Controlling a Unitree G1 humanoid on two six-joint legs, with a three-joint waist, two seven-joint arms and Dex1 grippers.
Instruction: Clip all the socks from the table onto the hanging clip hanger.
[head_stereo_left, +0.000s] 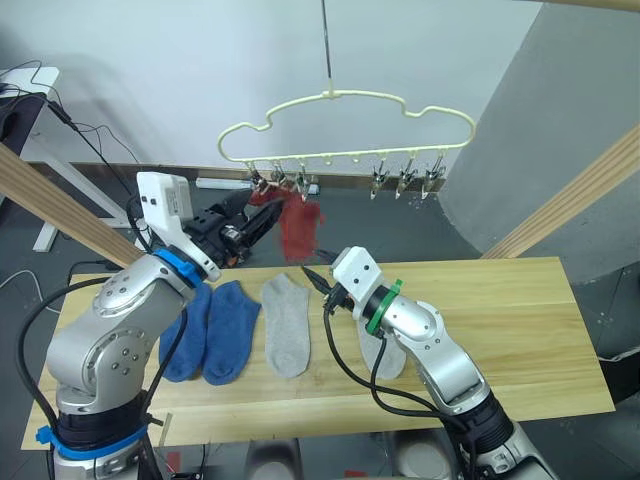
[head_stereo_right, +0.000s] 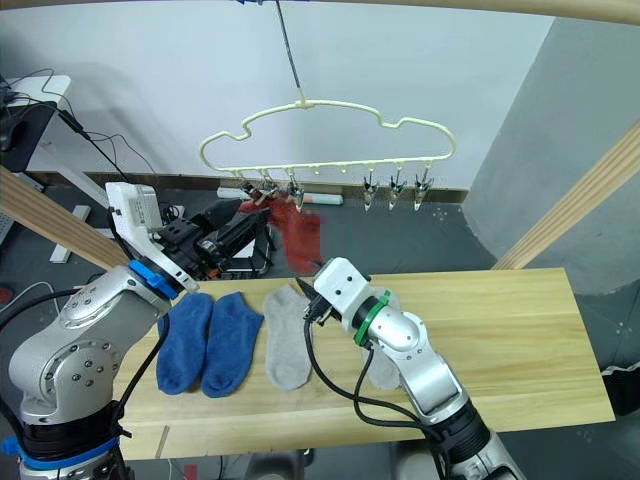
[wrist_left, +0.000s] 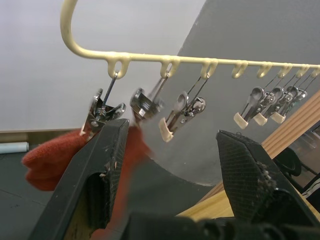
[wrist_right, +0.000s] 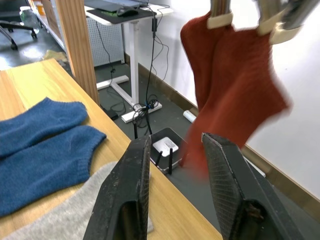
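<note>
Tabletop (head_stereo_left: 520, 330) of pale planked wood runs across the lower scene, carrying four socks laid flat in a row. Two blue socks (head_stereo_left: 212, 330) lie side by side and touching toward the robot's left. First grey sock (head_stereo_left: 286, 325) sits just beside them toward the middle. Second grey sock (head_stereo_left: 384, 352) lies further right, largely covered by the right forearm.

Wooden pole frame (head_stereo_left: 585, 190) slants up at both sides of the tabletop.

Clip hanger (head_stereo_left: 345, 110), cream-yellow wire with wavy top, hangs by its long hook above the far edge. Row of small metal clips (head_stereo_left: 405, 182) along its lower bar: three bunched at the left end, three at the right end, bare loops between them.

Two rust red socks (head_stereo_left: 298, 225) hang from the left-end clips, overlapping each other, toes down, clear of the tabletop. Right wrist view shows each cuff pinched in its own clip.

Left gripper (head_stereo_left: 262, 222) is raised off the tabletop, up beside the red socks just under the left-end clips. Fingers (wrist_left: 107, 165) spread wide apart, nothing between them; red knit sits just behind one finger.

Right gripper (head_stereo_left: 318, 277) hovers low above the far tabletop edge, between the two grey socks and below the red pair. Fingers parted, holding nothing.
</note>
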